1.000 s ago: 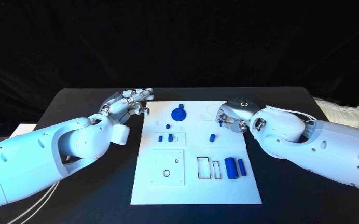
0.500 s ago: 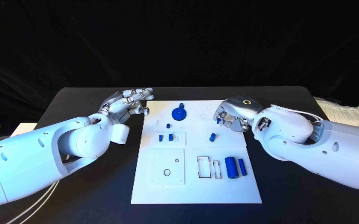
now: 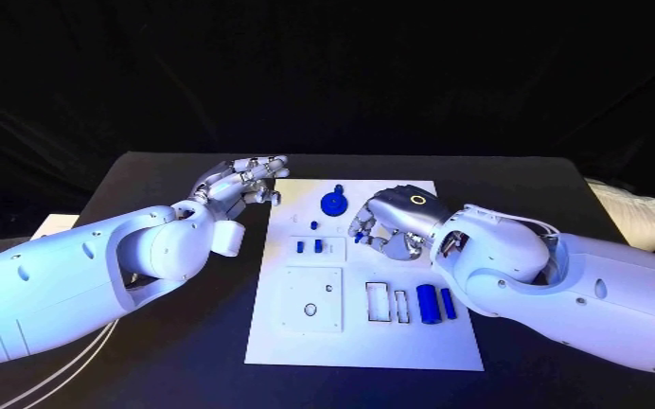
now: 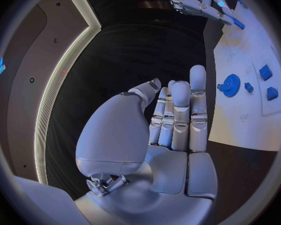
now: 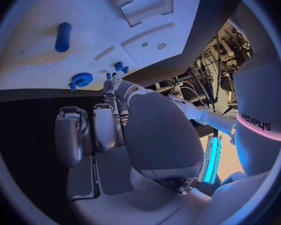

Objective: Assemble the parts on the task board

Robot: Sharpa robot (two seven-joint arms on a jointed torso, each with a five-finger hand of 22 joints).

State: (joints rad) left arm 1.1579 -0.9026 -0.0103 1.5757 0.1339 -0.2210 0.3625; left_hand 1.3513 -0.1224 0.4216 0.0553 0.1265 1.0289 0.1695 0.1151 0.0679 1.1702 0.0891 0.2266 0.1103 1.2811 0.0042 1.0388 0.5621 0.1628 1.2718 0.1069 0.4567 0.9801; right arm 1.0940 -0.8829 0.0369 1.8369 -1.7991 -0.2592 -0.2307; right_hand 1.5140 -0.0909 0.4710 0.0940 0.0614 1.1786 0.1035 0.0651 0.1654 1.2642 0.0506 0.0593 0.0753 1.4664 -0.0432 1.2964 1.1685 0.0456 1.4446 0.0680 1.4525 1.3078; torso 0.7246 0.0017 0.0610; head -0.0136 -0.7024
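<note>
The white task board (image 3: 362,333) lies mid-table. On it are a blue gear (image 3: 332,204), a small peg (image 3: 315,225), two small blocks (image 3: 311,247) and two blue cylinders (image 3: 435,303) beside empty slots. My right hand (image 3: 392,223) hovers over the board's far middle and pinches a small blue peg (image 3: 358,236) at its fingertips; the left wrist view shows that peg (image 4: 237,22) in the hand (image 4: 197,2). My left hand (image 3: 246,184) is off the board's far left corner, fingers straight and empty (image 4: 175,115). The right wrist view shows the gear (image 5: 82,80) and a cylinder (image 5: 63,37).
The black table (image 3: 150,177) surrounds the board, with bare room on both sides. Something white (image 3: 621,203) lies at the table's right edge. A raised white panel with holes (image 3: 312,297) sits on the board's near left.
My right hand has moved left from the board's right edge to over its far middle, carrying the small blue peg. The left hand has kept its place.
</note>
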